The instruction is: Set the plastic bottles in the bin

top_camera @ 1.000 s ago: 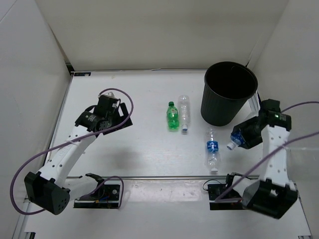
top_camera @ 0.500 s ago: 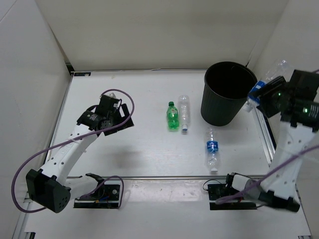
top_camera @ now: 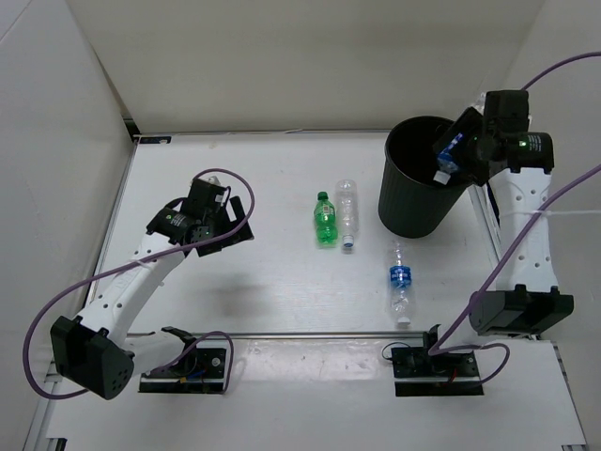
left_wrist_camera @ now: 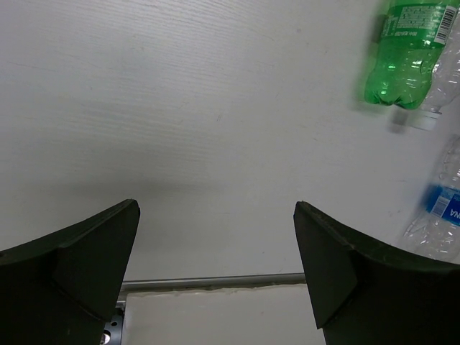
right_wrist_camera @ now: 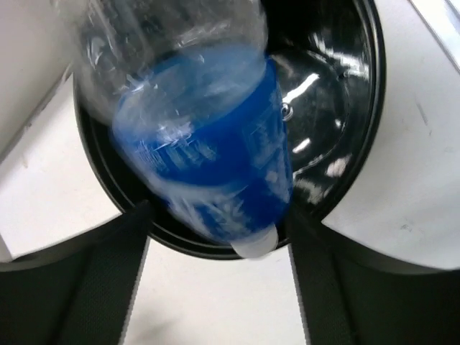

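My right gripper (top_camera: 458, 153) hangs over the right rim of the black bin (top_camera: 410, 205), jaws apart. A clear bottle with a blue label (top_camera: 448, 150) sits between them, cap down over the bin's mouth. In the right wrist view this bottle (right_wrist_camera: 208, 165) is blurred against the sharp bin (right_wrist_camera: 375, 108), loose between the fingers (right_wrist_camera: 108, 287). On the table lie a green bottle (top_camera: 325, 219), a plain clear bottle (top_camera: 348, 212) beside it, and another blue-labelled bottle (top_camera: 401, 282). My left gripper (top_camera: 235, 218) is open and empty at the left, apart from all of them.
A metal rail (top_camera: 300, 334) runs along the table's near edge. White walls close in the table at the back and both sides. The bin stands in the far right corner. The left wrist view shows the green bottle (left_wrist_camera: 402, 54) at upper right.
My right arm swung the blue-labelled bottle up from beside the bin to over its mouth, and its jaws have spread off the bottle. The left arm barely moved.
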